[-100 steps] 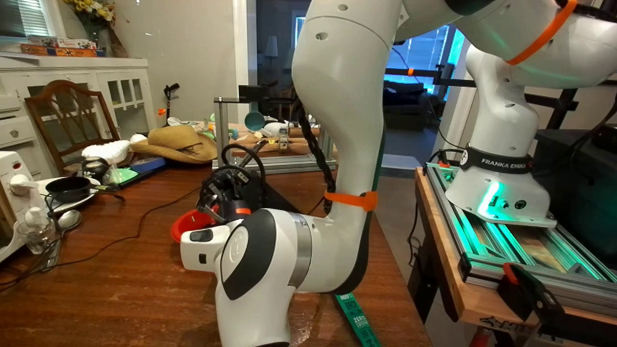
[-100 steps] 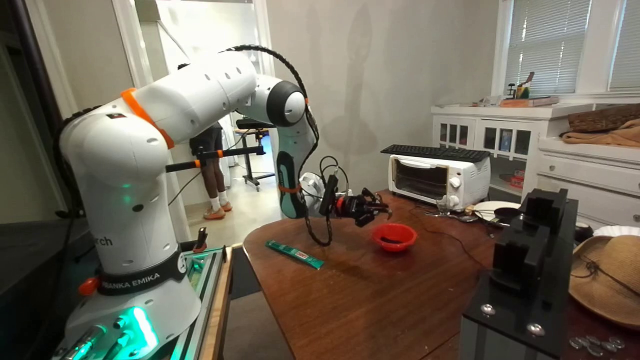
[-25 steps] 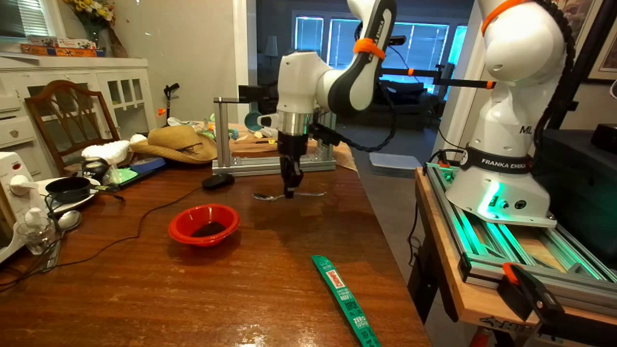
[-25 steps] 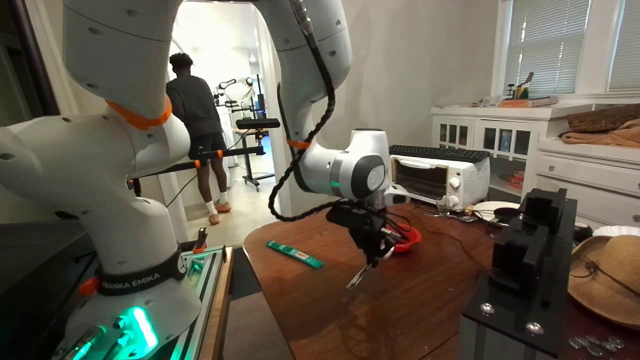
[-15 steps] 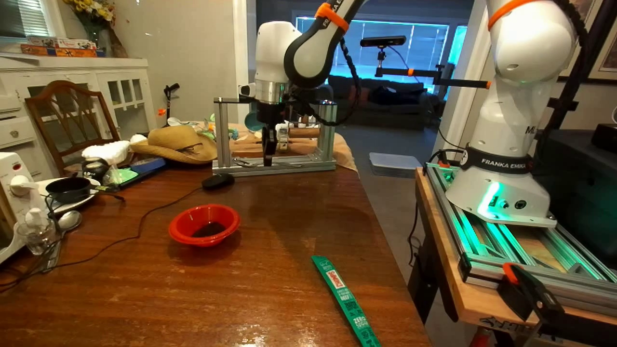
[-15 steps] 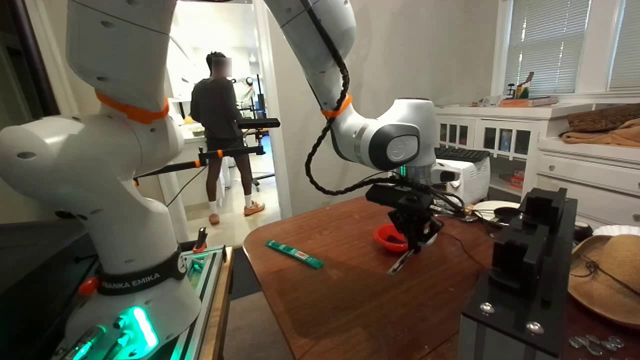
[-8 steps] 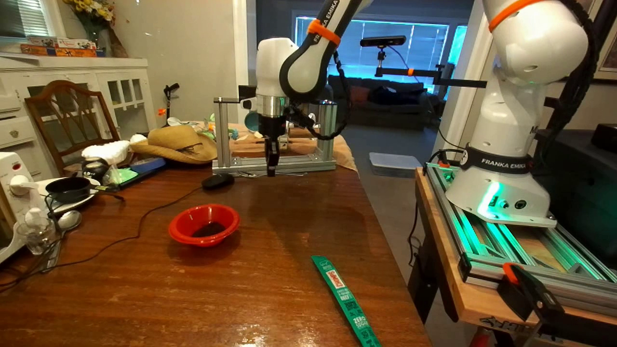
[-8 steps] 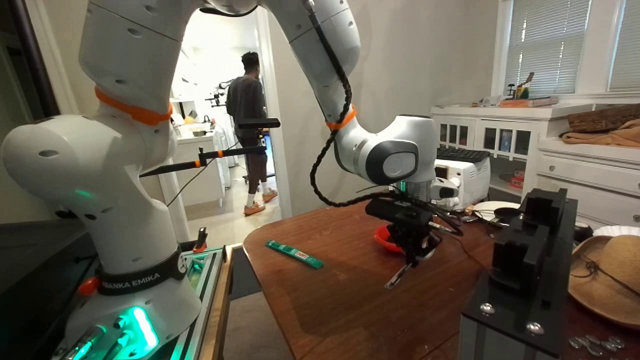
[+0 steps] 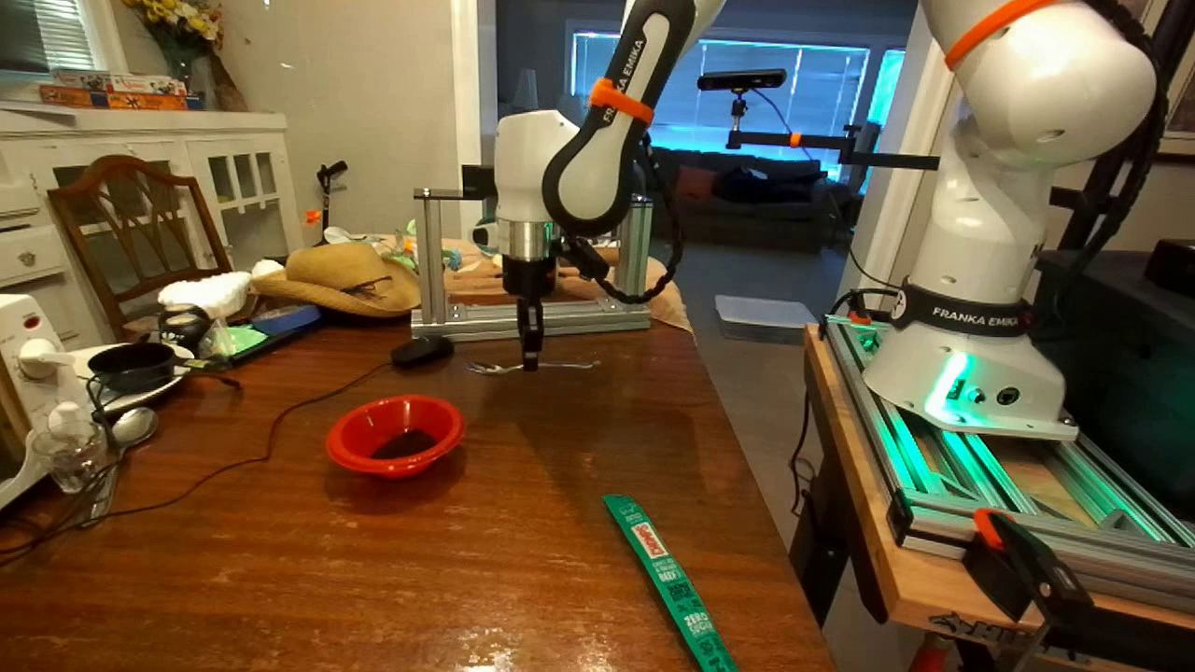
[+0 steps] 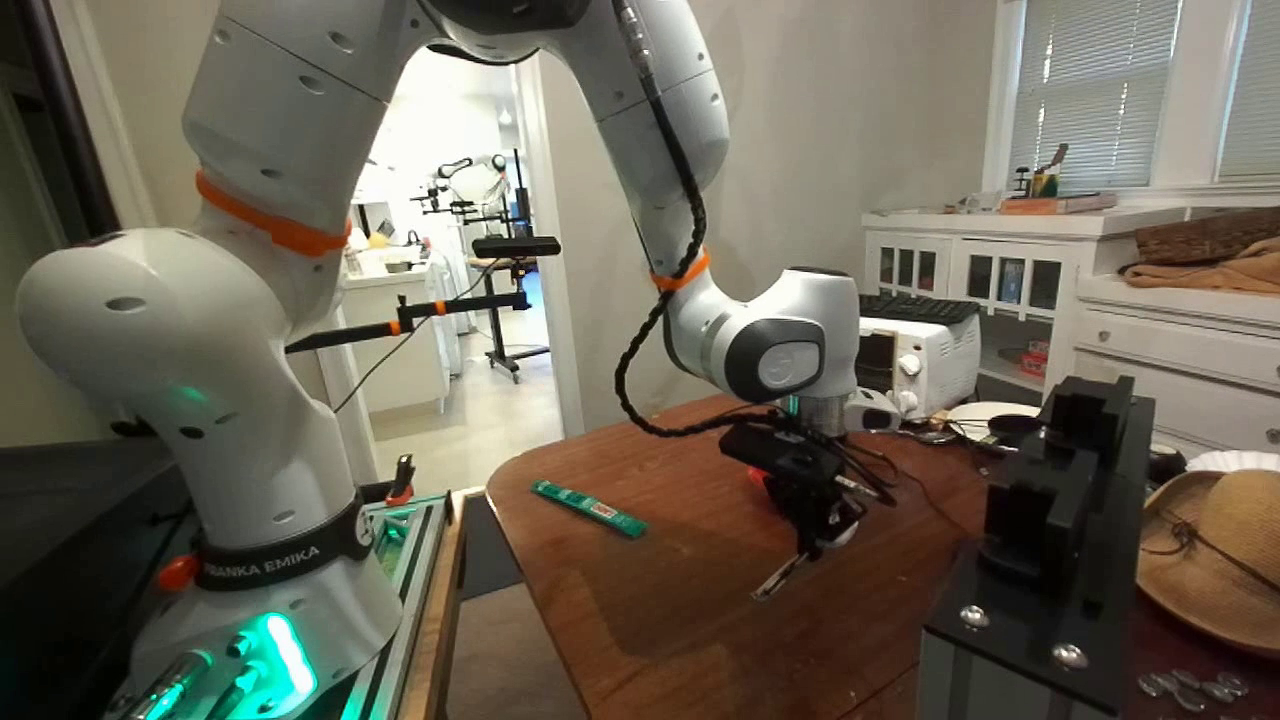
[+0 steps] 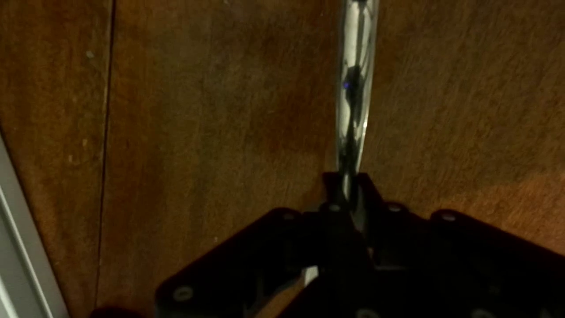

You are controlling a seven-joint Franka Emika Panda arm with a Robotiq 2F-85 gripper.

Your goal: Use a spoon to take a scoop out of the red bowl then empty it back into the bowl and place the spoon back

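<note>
The red bowl (image 9: 373,422) stands upright on the table with dark contents at its bottom. In an exterior view it is mostly hidden behind my gripper, with only a red edge (image 10: 757,477) showing. My gripper (image 9: 530,364) points down and is shut on the middle of the grey spoon (image 9: 569,365). It is well apart from the bowl, towards the metal frame. The spoon is roughly level, low over the table; I cannot tell whether it touches. In the wrist view the shiny spoon (image 11: 356,57) runs up from between the fingertips (image 11: 346,187).
A green strip (image 9: 667,579) lies near the table edge. A black mouse (image 9: 422,351) with its cable and a metal frame (image 9: 532,327) are near the gripper. Another spoon (image 9: 135,427) and a glass are beside the toaster oven (image 10: 935,360). A straw hat (image 10: 1220,560) lies beyond a black bracket (image 10: 1060,500).
Earlier the gripper was at the bowl. It then carried the spoon away towards the metal frame, and in the last second it has come down closer to the table. The bowl has not moved.
</note>
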